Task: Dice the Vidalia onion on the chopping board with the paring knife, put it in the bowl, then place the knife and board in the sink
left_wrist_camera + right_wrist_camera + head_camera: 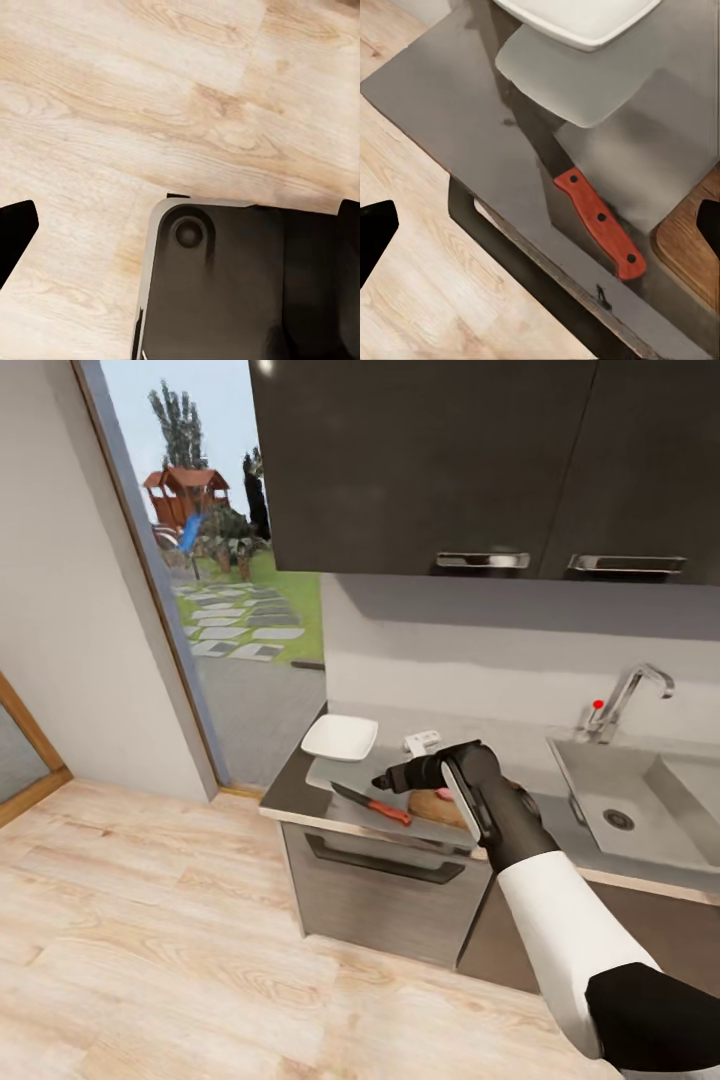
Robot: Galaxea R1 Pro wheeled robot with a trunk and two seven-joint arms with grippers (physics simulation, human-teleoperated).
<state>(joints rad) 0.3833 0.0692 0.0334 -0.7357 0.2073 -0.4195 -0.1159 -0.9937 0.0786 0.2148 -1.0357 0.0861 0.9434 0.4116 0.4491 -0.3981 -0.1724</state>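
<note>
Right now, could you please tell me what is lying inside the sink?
The sink shows a bare grey basin with its round drain; no onion is visible there. Its near edge is clear of the right arm.

White forearm (560, 920) with black elbow, black wrist, grey-striped housing

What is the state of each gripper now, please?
Left gripper: open, holding nothing.
Right gripper: open, empty, above the paring knife.
</note>
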